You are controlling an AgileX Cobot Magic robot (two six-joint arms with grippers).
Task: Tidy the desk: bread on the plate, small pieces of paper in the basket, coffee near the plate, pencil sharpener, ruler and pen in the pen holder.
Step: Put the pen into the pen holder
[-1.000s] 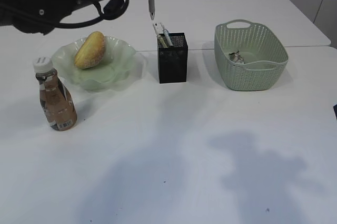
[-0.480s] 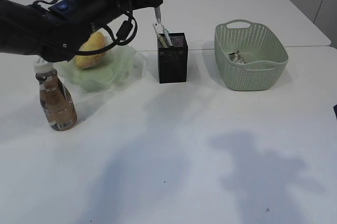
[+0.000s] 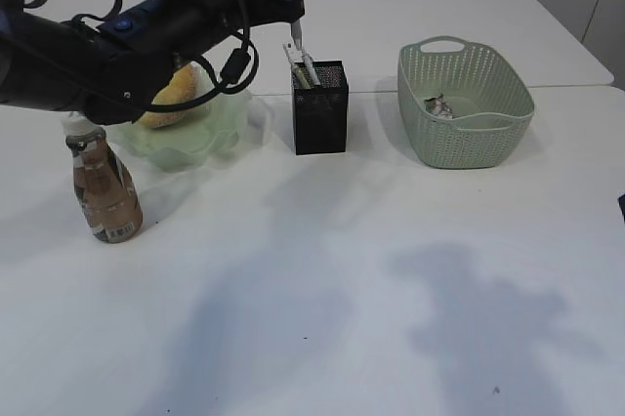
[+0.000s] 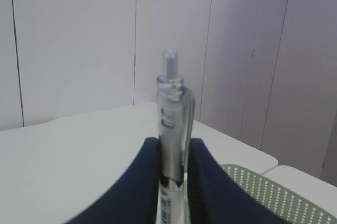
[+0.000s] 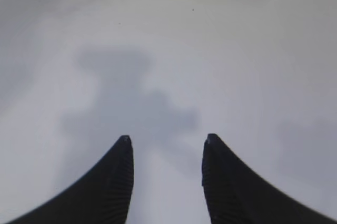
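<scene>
Pen [image 4: 172, 129], upright, is pinched in my left end effector [image 4: 171, 182] just above the pen holder [image 3: 320, 106]; I'd lower it straight before releasing. Right end effector [image 5: 166, 174] gapes empty over the table [image 5: 253, 77].

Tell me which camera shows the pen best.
Left wrist view: the pen fills the centre, upright between the left gripper's fingers. The exterior view shows only its lower end above the pen holder; the right wrist view shows none.

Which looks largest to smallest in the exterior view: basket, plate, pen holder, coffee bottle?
1. Plate and basket: too similar to rank.
2. Coffee bottle, nearer the camera, so unsure.
3. Pen holder.
</scene>
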